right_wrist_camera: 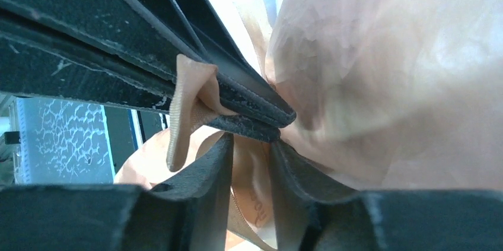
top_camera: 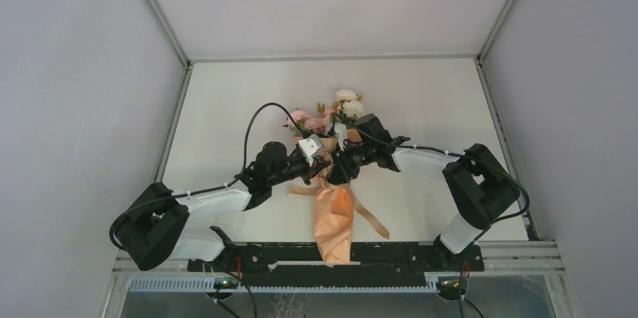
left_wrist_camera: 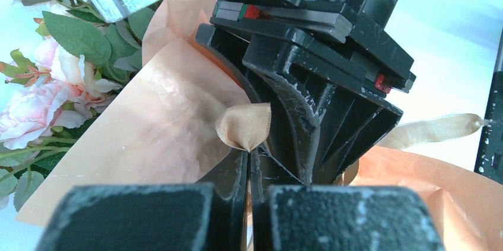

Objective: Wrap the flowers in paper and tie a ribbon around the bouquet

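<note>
The bouquet lies on the table, its flowers (top_camera: 331, 113) at the far end and its orange paper (top_camera: 335, 220) cone pointing toward the arms. Pink roses and leaves (left_wrist_camera: 41, 97) show beside the paper (left_wrist_camera: 160, 126) in the left wrist view. Both grippers meet over the cone's waist. My left gripper (left_wrist_camera: 249, 155) is shut on a fold of the tan ribbon (left_wrist_camera: 244, 127). My right gripper (right_wrist_camera: 252, 143) stands open right against it, a strand of ribbon (right_wrist_camera: 252, 171) running through the gap between its fingers. Loose ribbon ends (top_camera: 374, 222) trail beside the cone.
The white table (top_camera: 421, 107) is enclosed by grey walls left, right and behind. A black rail (top_camera: 286, 258) runs along the near edge under the cone's tip. The two arms arch in from either side.
</note>
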You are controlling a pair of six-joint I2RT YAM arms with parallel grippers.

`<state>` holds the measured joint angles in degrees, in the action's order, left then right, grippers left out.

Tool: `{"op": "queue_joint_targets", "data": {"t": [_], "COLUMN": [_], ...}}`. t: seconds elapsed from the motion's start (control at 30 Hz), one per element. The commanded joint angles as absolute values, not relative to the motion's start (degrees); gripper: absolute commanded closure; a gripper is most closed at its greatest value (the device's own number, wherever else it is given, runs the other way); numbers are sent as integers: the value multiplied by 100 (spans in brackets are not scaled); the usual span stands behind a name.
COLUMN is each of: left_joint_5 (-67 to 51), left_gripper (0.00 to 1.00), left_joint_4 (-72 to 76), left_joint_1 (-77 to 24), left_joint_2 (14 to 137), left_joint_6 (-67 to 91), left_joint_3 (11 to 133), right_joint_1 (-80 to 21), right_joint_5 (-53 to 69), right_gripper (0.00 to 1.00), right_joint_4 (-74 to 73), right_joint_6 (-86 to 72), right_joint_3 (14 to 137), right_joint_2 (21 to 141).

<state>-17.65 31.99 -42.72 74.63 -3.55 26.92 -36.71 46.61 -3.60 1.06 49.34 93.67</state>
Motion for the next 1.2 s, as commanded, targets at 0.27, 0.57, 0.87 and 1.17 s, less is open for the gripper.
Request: {"op": "queue_joint_targets", "data": {"t": [0.27,0.57,0.87,1.17], "left_joint_5": [-1604,-1558,-1542,-1573], "left_gripper": [100,100,100,100], "left_joint_4": [3199,3104,3149,3202], "left_joint_1": [-4242,-4223,-4220,-4221], "left_joint_2": [7373,7320,7311,7331], "left_joint_6": [-587,-628,-618,-623], "left_joint_3": [2605,2567,2524,2514], "right_joint_1": [-3637,-3428,-3321,-3423], "right_joint_5": [4706,4034,4071,4415], "right_gripper": [100,100,98,76], "right_joint_4": [-1037,-1172,-1118,-856], "right_joint_6": [311,27,-291,-258], "right_joint_3": [5054,5054,4938,4939], "right_joint_2": [8974,8544,8528,8820]}}
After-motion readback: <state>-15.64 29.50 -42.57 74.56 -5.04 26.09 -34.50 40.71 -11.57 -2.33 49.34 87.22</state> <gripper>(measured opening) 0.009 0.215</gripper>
